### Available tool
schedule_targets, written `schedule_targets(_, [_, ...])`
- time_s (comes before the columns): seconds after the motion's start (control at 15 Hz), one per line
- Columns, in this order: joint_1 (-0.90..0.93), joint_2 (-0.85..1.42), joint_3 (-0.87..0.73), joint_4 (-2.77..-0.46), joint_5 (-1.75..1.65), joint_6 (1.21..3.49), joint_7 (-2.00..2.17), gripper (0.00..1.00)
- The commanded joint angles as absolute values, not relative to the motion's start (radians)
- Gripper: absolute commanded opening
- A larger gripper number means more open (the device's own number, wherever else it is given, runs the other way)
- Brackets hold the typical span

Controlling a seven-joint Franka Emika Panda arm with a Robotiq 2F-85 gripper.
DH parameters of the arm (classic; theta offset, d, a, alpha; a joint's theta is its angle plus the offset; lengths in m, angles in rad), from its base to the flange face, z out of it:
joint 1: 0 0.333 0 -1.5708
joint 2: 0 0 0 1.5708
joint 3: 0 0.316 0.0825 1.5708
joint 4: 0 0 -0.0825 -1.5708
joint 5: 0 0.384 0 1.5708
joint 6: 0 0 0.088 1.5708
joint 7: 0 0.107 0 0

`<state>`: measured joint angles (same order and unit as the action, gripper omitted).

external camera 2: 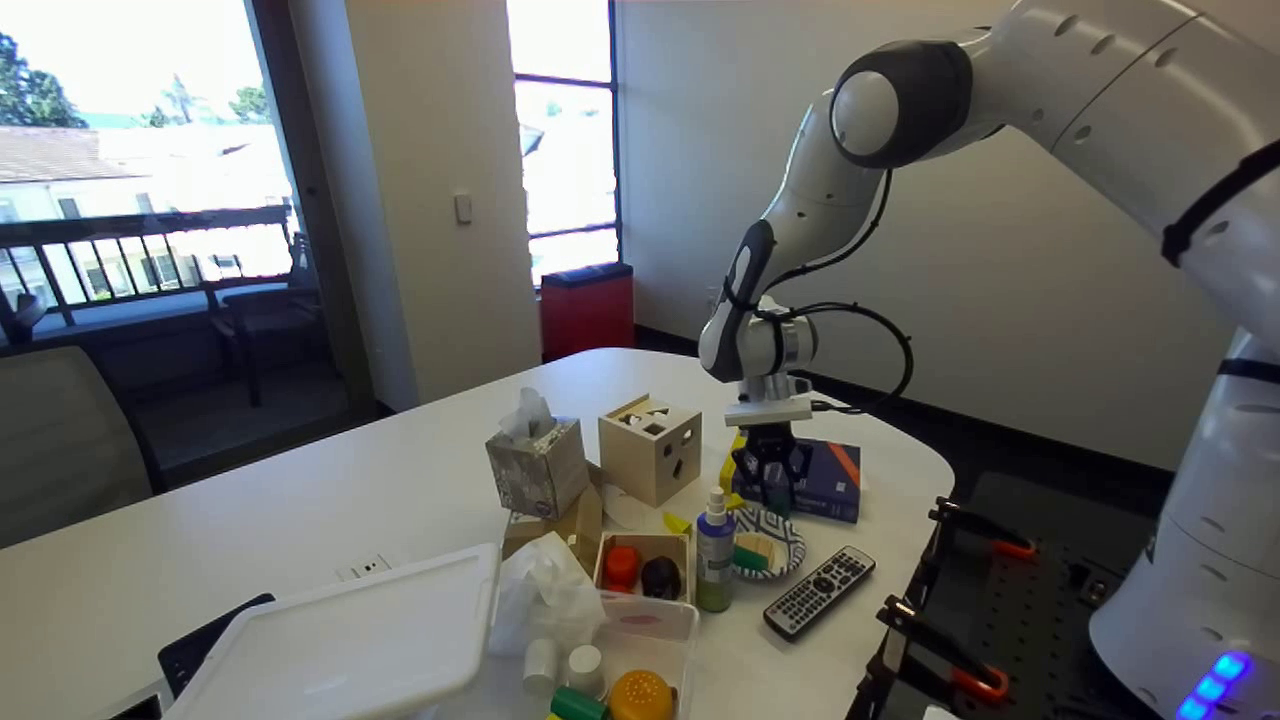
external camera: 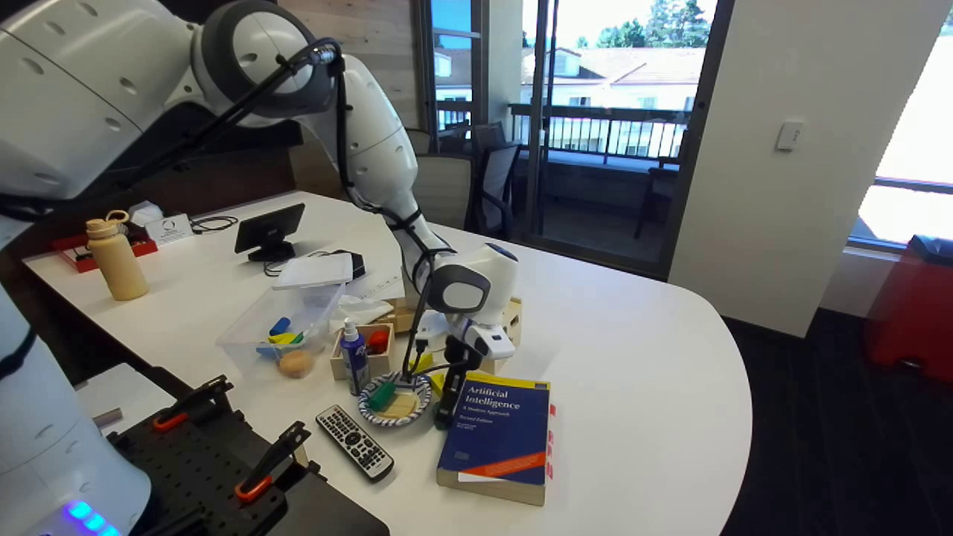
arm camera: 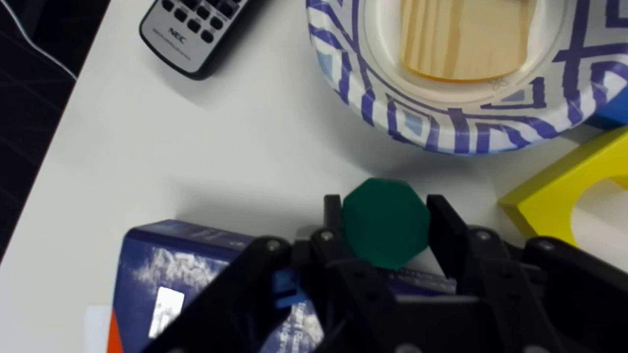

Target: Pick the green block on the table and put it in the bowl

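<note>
The green block (arm camera: 385,230) shows its dark, eight-sided end in the wrist view. My gripper (arm camera: 385,203) has a finger against each side of it and is shut on it. In an exterior view, the block's lower end (external camera: 442,417) shows under my gripper (external camera: 451,402), beside the book. My gripper also shows in an exterior view (external camera 2: 772,480). I cannot tell whether the block touches the table. The blue-and-white patterned bowl (arm camera: 417,122) is right beside the block, apart from it. In both exterior views the bowl (external camera: 372,415) (external camera 2: 792,550) holds a wooden piece and another green piece (external camera: 382,396).
A thick blue book (external camera: 499,432) lies close against my gripper. A yellow block (arm camera: 559,196) stands on the opposite side. A remote (external camera: 354,442), a spray bottle (external camera 2: 714,555), a small wooden box (external camera: 383,350), a wooden cube (external camera 2: 650,450) and a clear bin (external camera: 253,331) are around the bowl.
</note>
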<state>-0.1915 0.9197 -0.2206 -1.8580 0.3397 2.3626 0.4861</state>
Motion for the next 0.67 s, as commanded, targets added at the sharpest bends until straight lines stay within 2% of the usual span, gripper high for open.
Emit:
schedule_targets(0.0, [-0.148,0.822,-0.254,-1.939,0.337,2.383,0.549,0.2])
schedule_targets(0.6, [-0.119,0.599,-0.21,-2.081,0.365,2.309,0.581,0.2])
